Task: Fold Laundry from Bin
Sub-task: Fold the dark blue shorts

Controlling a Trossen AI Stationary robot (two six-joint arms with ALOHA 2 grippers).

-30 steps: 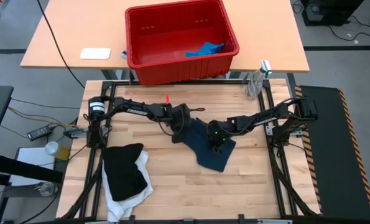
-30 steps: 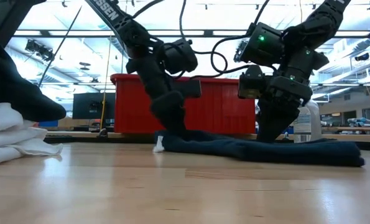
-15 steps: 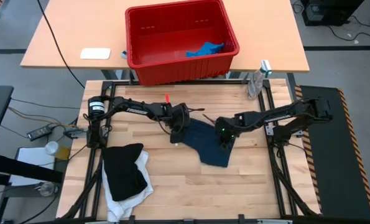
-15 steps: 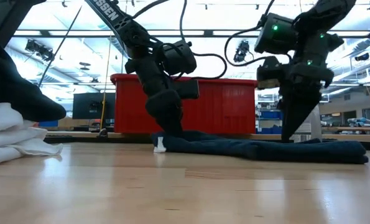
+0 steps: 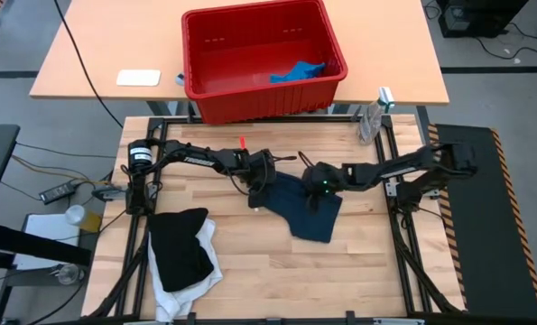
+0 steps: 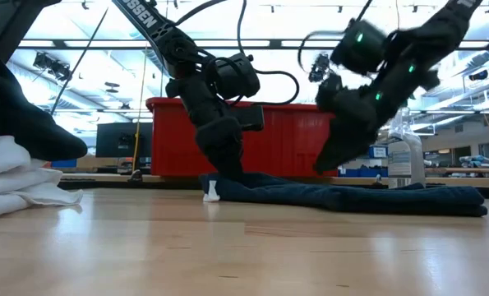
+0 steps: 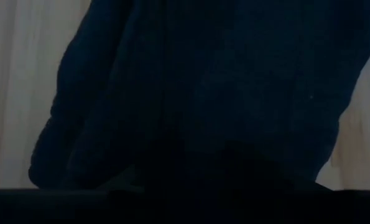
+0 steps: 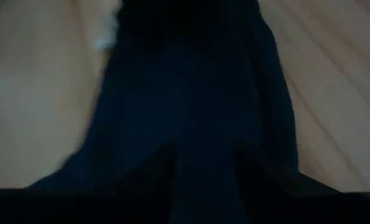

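From above we see the dark navy cloth (image 5: 306,209) lying flat in the middle of the wooden counter (image 5: 358,271). Our left pincer (image 5: 258,187) is down on its left end. Our right pincer (image 5: 315,197) is over its right part. We cannot tell from any view how wide either pincer is open or if it has hold of the cloth.

The low view shows what the high one cannot: our left pincer (image 6: 219,168) pushes right down onto the cloth (image 6: 351,197), and our right pincer (image 6: 326,160) leans over it, tilted. A small white tag (image 6: 212,194) peeks out at the cloth's end.

Each wrist view is filled with the dark cloth (image 7: 203,93) (image 8: 191,106).

The red bin (image 5: 200,86) sits on a second counter farther back, with the small blue cloth (image 5: 297,71) inside. The black cloth (image 5: 180,248) lies on the white cloth (image 5: 212,271) near the front left corner. A clear bottle (image 5: 369,122) stands by the back right edge.
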